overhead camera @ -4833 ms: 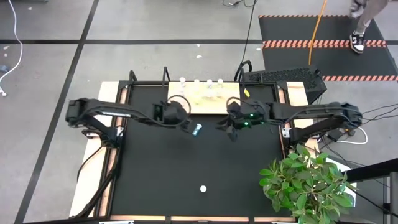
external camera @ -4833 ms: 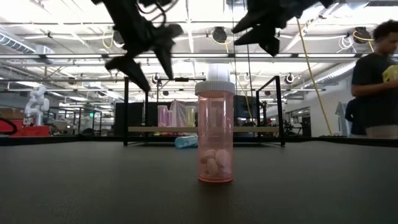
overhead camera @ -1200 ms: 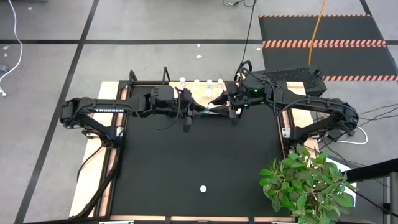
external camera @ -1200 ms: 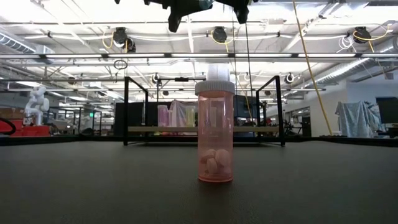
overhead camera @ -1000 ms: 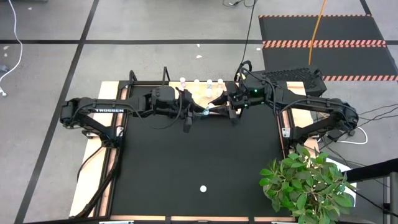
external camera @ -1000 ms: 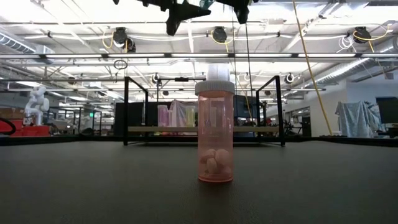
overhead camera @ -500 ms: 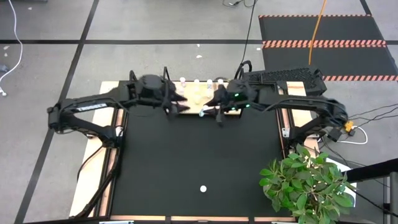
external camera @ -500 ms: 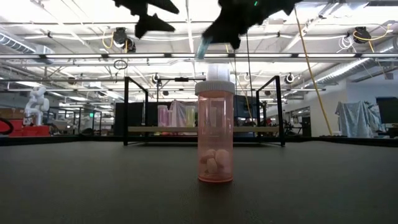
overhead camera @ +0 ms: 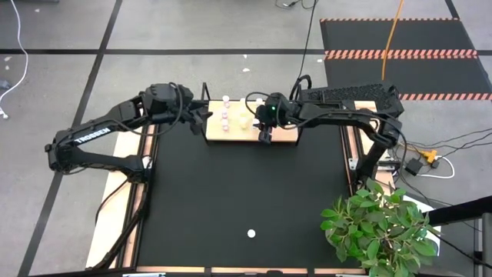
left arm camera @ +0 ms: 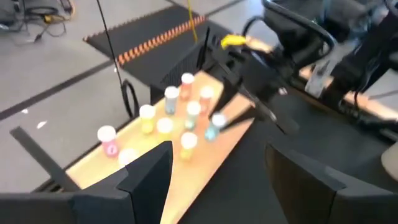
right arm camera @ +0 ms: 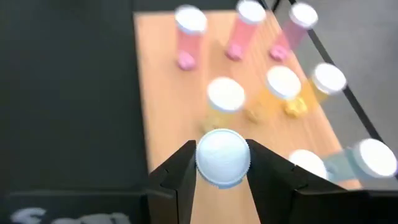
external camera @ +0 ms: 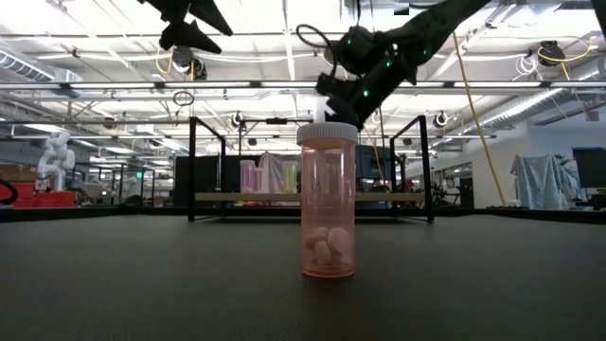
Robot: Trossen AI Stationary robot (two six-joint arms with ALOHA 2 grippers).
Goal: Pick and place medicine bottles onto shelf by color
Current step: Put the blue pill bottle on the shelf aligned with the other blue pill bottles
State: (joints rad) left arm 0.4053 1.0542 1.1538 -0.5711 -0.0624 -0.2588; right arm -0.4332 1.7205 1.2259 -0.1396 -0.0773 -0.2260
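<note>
- The right gripper (right arm camera: pixel 222 180) holds a white-capped bottle (right arm camera: pixel 222 157) between its fingers, over the near edge of the shelf (overhead camera: pixel 288 135).
- The bottle's body is hidden under its cap; colour cannot be told here.
- Pink bottles (right arm camera: pixel 189 34) stand in a line at the shelf's left end, yellow bottles (right arm camera: pixel 283 87) to their right, and a teal one (right arm camera: pixel 367 158) to the side.
- Judgement: lower the bottle upright into a free spot beside its own colour, clear of neighbouring caps, then release.
- The left gripper (left arm camera: pixel 214 171) hangs wide and empty off the shelf's end.
- One pink bottle (external camera: pixel 328 199) stands alone near the table's front edge.
</note>
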